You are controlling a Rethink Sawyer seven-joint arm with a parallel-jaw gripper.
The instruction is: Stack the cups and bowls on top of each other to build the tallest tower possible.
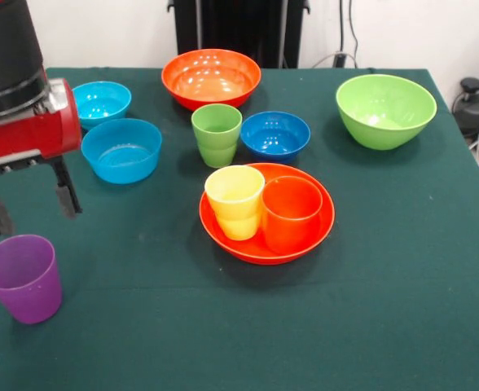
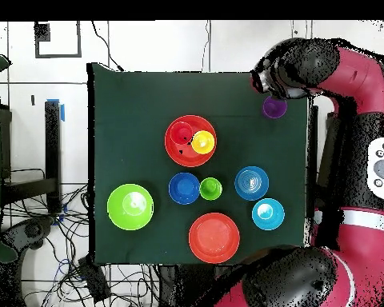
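My gripper [image 1: 34, 221] hangs open and empty at the left, above and slightly in front of the upright purple cup [image 1: 21, 277] [image 2: 274, 106]. In the overhead view the arm's wrist hides the fingers. A wide orange bowl [image 1: 256, 251] [image 2: 176, 152] in the middle holds the yellow cup [image 1: 235, 201] [image 2: 202, 142] and the orange cup [image 1: 291, 213], side by side and upright. The green cup [image 1: 217, 134] [image 2: 210, 188] stands beside the dark blue bowl [image 1: 275, 134] [image 2: 184, 188]. Two light blue bowls [image 1: 121, 149] [image 1: 101, 102] sit just right of the gripper and beyond it.
A second large orange bowl [image 1: 211, 77] [image 2: 214, 237] sits at the far middle and a lime green bowl [image 1: 385, 110] [image 2: 130, 206] at the far right. Every bowl stands mouth up on the dark green cloth [image 1: 386, 309]. The purple cup is near the cloth's left edge.
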